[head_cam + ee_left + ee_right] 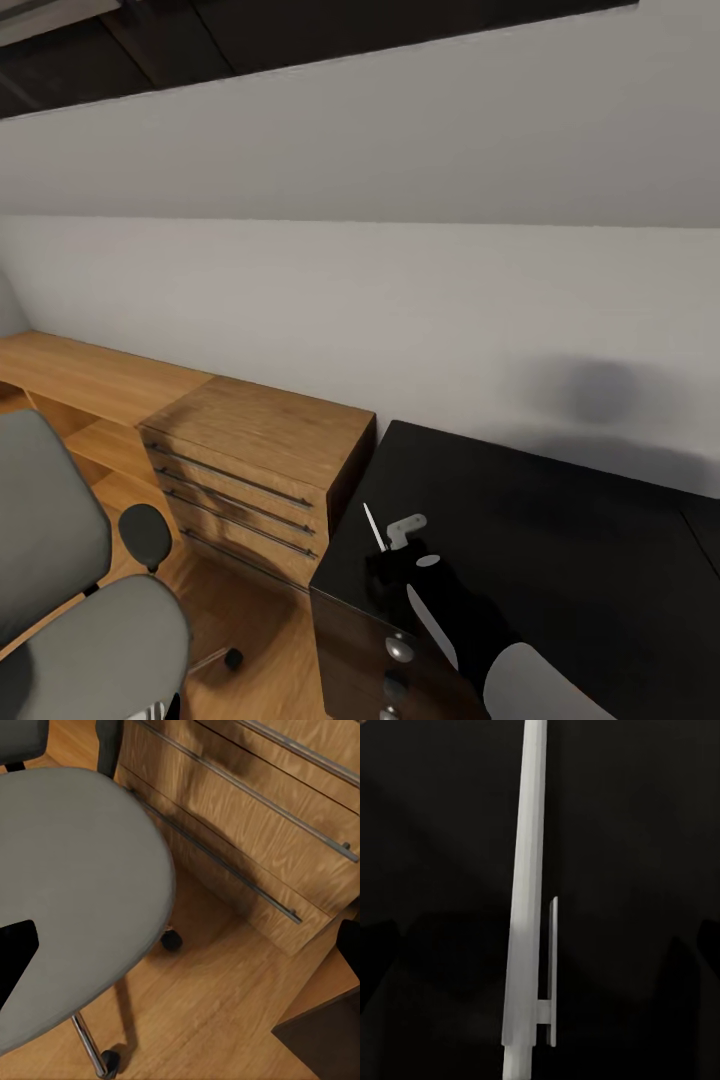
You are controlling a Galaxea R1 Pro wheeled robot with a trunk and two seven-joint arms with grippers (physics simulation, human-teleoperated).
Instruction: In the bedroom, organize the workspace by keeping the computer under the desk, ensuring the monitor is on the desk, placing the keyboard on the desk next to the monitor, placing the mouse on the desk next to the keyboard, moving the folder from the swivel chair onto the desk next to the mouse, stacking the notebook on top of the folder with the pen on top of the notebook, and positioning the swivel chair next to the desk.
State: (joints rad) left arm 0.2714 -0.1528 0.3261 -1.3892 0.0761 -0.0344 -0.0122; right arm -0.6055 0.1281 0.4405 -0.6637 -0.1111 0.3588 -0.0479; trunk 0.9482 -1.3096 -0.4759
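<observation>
Right gripper [388,566] low over the near corner of the desk [560,540], close to the edge facing the dresser [260,420]. Pen [373,527] rising as a thin white stick, tilted, from just above that gripper; in the right wrist view, pen [529,907] running straight along the finger line, clip turned to one side, against the glossy black desk [435,832]. Fingers dark on dark there, so hard to say how wide the jaws stand or whether the pen is pinched or merely lying beneath them: cannot tell. Left gripper [187,937] spread wide with nothing between its fingers, hanging over the grey seat of the chair [75,885] and the wooden floor [225,1020], with the dresser [247,817] drawers just beyond. Chair [90,640] well to the left of the desk, with a gap of floor between.

Probable hazards, judged from this layout:
- Rolling off the slick top and dropping to the floor beside the dresser, given a release so near the corner, though the clip may check the roll.
- Slipping or pivoting of so thin a shaft under a light or off-centre pinch during any swing.
- Ending short of the task if set on the black top, since the pen belongs on the notebook.
- Brushing the chair with the left arm on any turn of the trunk, and so pushing it away.
</observation>
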